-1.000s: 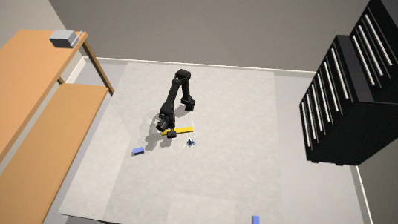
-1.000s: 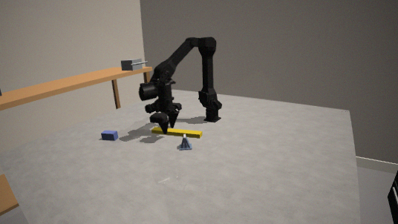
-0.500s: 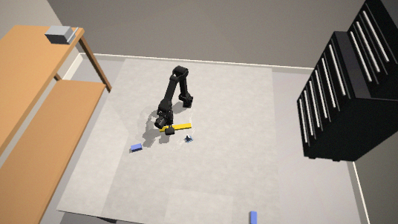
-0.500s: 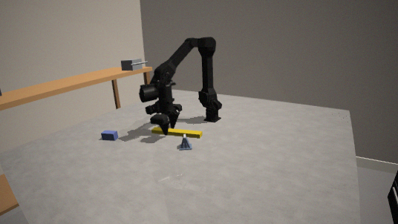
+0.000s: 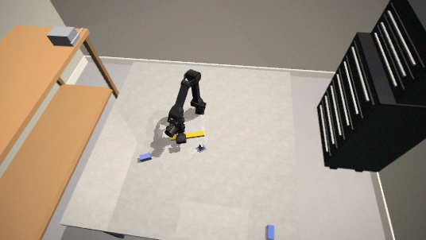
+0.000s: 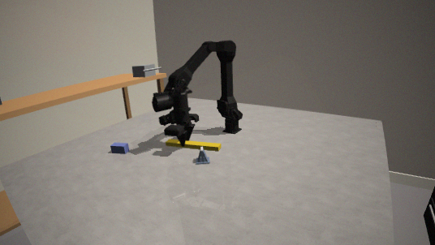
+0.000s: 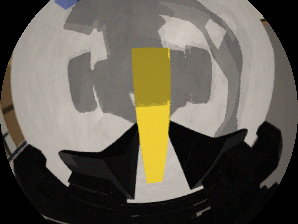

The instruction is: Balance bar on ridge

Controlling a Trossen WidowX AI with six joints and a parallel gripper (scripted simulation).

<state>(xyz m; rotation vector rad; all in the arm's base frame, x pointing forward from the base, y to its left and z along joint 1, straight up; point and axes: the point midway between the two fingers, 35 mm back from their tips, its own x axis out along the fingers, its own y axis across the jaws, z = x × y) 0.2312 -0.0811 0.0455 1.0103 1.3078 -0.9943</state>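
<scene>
With the gripper [image 5: 181,139] [image 6: 184,142] [image 7: 152,125], seemingly clenched on the yellow bar [image 5: 195,135] [image 6: 203,146] [image 7: 152,142], directly below and between the fingertips. Gripped off-centre, towards the end nearer the blue block [image 5: 145,156] [image 6: 119,148] [image 7: 66,3] (awkward for balancing). Lying flat on the table [image 5: 246,139] [image 6: 284,170] [image 7: 40,60], lengthwise between the fingers, beside the ridge [image 5: 200,148] [image 6: 202,157], nearest the opposite end. Needs lifting, then centring across.

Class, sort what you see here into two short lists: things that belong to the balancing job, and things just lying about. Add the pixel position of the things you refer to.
For the job:
- yellow bar [image 5: 195,135] [image 6: 203,145] [image 7: 152,120]
- small ridge [image 5: 201,148] [image 6: 202,156]
- table [image 5: 246,159] [image 6: 284,182]
- gripper [image 5: 181,142] [image 6: 183,142] [image 7: 152,125]

Just lying about:
- blue block near the bar [image 5: 145,156] [image 6: 119,148]
- blue block at the table's edge [image 5: 270,232]
- grey box on the shelf [image 5: 63,36] [image 6: 144,70]
</scene>
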